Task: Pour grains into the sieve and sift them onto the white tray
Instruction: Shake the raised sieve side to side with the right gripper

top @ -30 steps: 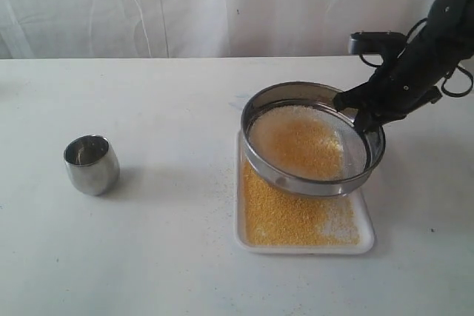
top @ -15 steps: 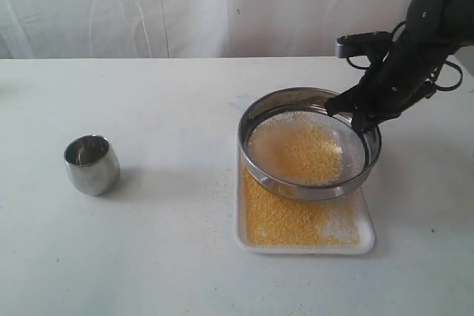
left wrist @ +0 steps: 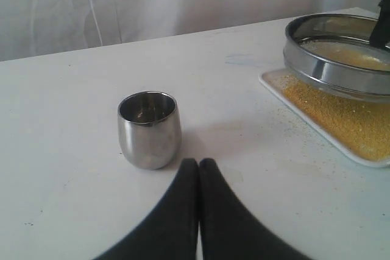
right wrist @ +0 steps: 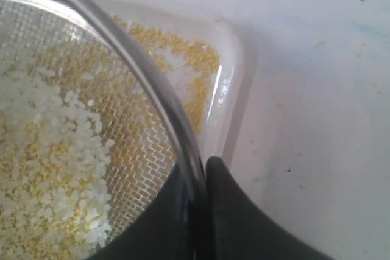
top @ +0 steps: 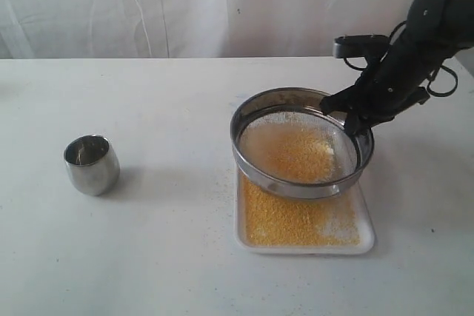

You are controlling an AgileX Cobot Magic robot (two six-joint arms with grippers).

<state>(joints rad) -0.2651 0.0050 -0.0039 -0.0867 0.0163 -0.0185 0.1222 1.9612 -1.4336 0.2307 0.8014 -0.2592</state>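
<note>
The right pincer [top: 349, 115] clamps the sieve [top: 296, 186] by its rim above the white tray [top: 242, 238] of grains [top: 292, 220], toward the surface's [top: 163, 257] right edge. The left pincer [left wrist: 198, 164] is closed, empty, near a steel cup [left wrist: 149, 129].

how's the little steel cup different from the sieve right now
Size: the cup is small and rounded; the sieve is wide and shallow.
Pose: the cup stands free on the table; the sieve is held above the white tray, with the jaws of the right gripper shut on its rim.
Contents: the cup looks empty; the sieve holds grains.
Both are shiny steel.
</note>
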